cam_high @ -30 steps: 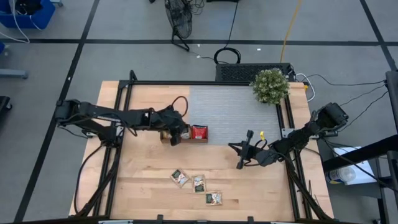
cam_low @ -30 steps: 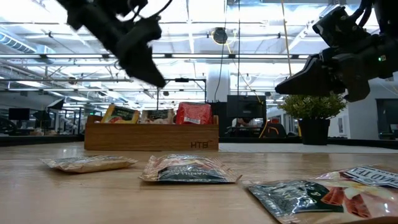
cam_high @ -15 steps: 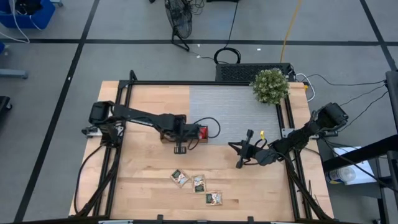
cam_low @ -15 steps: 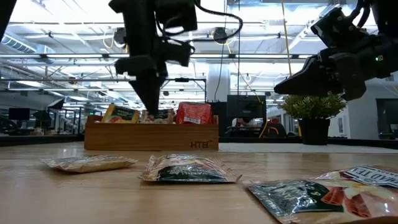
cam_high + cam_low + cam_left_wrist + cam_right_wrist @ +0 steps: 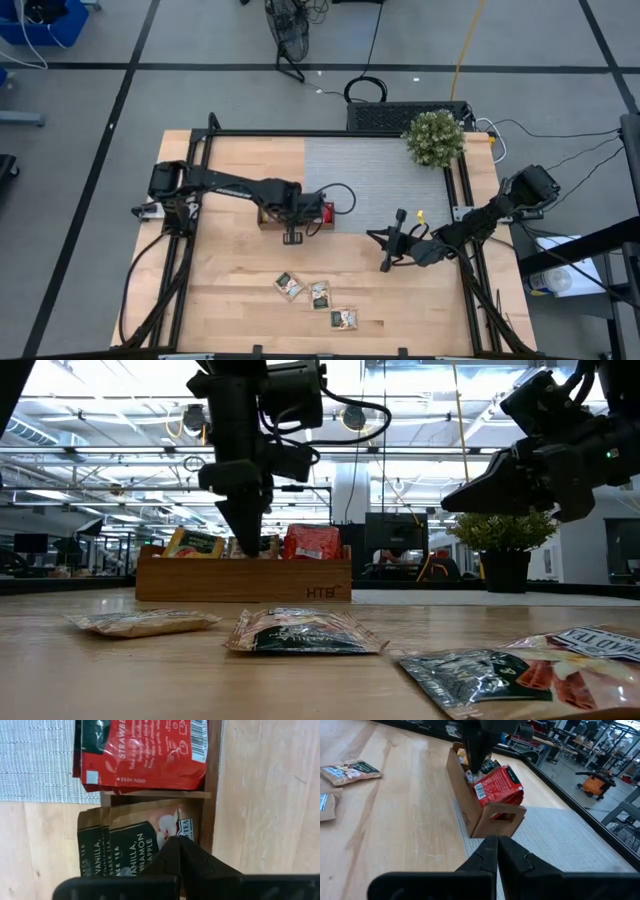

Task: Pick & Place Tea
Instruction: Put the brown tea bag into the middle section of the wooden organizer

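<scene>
Over the tray [image 5: 243, 579], the left gripper [image 5: 243, 540] is closed at the vanilla sachets; next it must lift a tea bag [image 5: 289, 285] out of the tray.

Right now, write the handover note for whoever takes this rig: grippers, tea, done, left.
Left gripper: shut, tip down in the wooden tray's middle compartment, over the vanilla sachets; whether it grips one is unclear.
Right gripper: shut, empty, waiting off the mat's near edge.
Left: red sachets and orange ones stand in the tray.
Done: three sachets lie on the table's near side.
</scene>
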Robot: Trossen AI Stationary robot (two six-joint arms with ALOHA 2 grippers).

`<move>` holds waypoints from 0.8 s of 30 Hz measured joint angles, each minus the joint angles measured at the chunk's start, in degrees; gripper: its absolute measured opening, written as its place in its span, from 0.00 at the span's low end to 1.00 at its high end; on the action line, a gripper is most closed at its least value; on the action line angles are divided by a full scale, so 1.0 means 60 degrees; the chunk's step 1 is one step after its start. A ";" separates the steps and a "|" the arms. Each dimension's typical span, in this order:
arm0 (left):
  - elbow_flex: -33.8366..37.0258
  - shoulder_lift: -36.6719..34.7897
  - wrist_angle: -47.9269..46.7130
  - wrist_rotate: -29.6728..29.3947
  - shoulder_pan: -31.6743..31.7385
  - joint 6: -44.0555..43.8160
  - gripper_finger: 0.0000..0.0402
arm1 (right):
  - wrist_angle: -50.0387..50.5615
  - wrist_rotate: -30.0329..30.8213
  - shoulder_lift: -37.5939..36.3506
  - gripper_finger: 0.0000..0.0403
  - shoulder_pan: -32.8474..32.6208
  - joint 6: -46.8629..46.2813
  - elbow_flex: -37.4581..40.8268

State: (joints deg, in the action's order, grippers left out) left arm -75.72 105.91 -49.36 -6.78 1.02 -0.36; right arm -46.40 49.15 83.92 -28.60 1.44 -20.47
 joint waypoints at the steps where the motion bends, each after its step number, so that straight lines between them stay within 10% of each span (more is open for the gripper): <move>1: 0.0000 0.0000 0.0000 0.0082 0.0006 0.0011 0.01 | -0.0002 0.0000 0.0000 0.00 0.0000 0.0024 0.0000; 24: 0.0962 -0.0007 0.1042 0.1223 0.0310 0.0330 0.00 | -0.0002 0.0004 0.0000 0.00 0.0000 0.0054 0.0000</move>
State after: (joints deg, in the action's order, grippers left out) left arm -69.95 105.86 -43.11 0.56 2.89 1.62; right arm -46.41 49.17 83.92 -28.60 1.76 -20.47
